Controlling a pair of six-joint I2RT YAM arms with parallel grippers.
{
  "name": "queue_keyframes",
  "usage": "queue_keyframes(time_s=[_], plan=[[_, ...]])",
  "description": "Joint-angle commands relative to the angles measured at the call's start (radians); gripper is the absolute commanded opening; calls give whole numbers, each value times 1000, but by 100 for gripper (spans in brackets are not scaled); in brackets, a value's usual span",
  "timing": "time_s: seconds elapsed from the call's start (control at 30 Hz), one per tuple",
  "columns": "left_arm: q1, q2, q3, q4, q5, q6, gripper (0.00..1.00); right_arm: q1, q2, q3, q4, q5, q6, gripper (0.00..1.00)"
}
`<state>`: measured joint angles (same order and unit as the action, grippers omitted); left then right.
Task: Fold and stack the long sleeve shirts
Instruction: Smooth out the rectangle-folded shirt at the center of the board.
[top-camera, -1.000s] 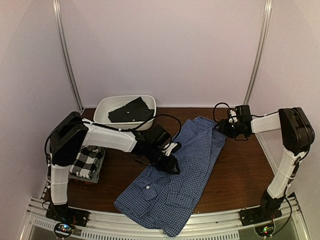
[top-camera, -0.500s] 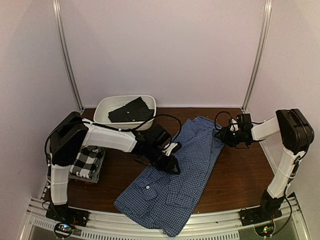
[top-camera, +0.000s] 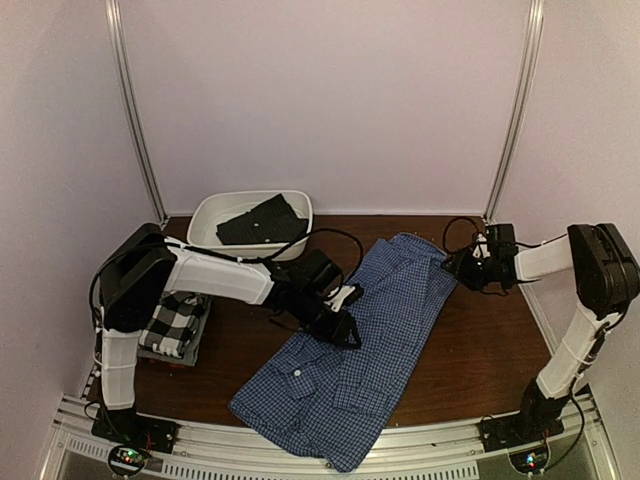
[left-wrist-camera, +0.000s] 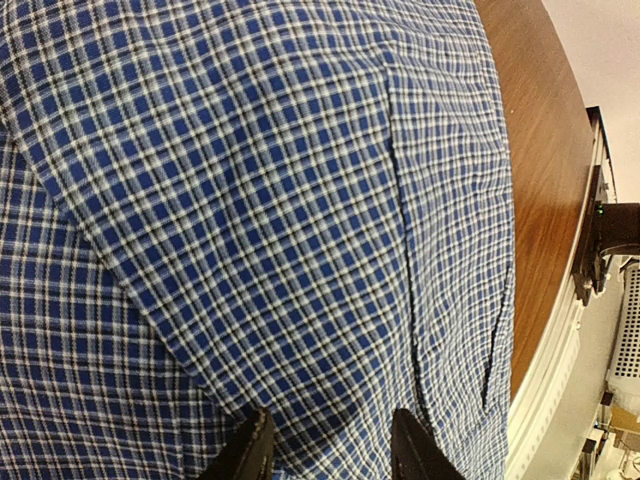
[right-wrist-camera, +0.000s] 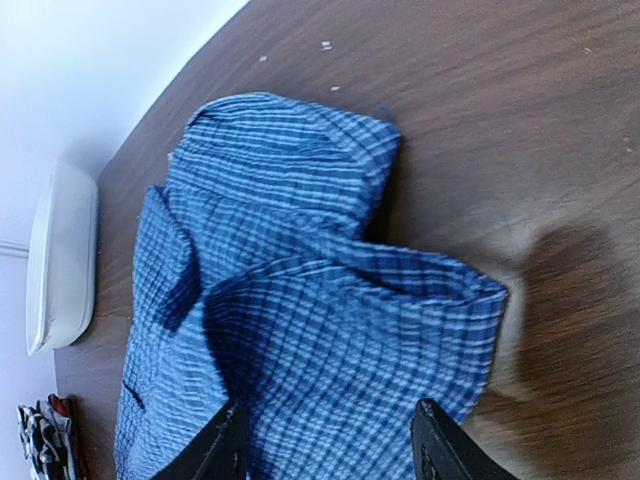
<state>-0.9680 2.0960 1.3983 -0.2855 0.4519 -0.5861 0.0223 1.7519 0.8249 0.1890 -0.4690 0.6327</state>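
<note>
One blue checked shirt (top-camera: 350, 350) lies spread on the worktop (top-camera: 480, 340), its long axis slanting from the lower middle of the top view up toward the right. The left tool (left-wrist-camera: 335, 450) sits on its middle, spread open over flat cloth, and the right tool (right-wrist-camera: 330, 445) stands spread over its bunched upper end. At upper left, a white basin (top-camera: 205, 212) holds a dark folded garment (top-camera: 262, 222).

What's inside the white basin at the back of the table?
A dark folded cloth lies in the white basin, filling most of it. Bare white floor shows at the left. Anything beneath the cloth is covered and cannot be seen.
</note>
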Motion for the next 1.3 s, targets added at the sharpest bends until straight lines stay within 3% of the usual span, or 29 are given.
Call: queue_keyframes(time_s=[0.0, 0.17, 0.33, 0.53, 0.8, 1.03, 1.27], plan=[[-1, 6, 4, 31, 13, 3, 41, 107, -98, 9, -16, 72, 23, 56], [-1, 4, 2, 32, 12, 3, 41, 230, -83, 46, 17, 73, 49, 52], [-1, 3, 4, 24, 8, 5, 41, 295, 33, 110, 66, 4, 69, 37], [-1, -5, 7, 7, -2, 11, 41, 258, 184, 197, 96, -34, 91, 29], [0, -16, 14, 1, -14, 11, 41, 170, 335, 332, 49, -41, 111, 29], [0, -9, 32, 5, -13, 12, 41, 196, 171, 243, 56, -32, 106, 35], [-1, 1, 39, 10, -7, 14, 41, 269, -100, -119, 233, -12, 219, 36]])
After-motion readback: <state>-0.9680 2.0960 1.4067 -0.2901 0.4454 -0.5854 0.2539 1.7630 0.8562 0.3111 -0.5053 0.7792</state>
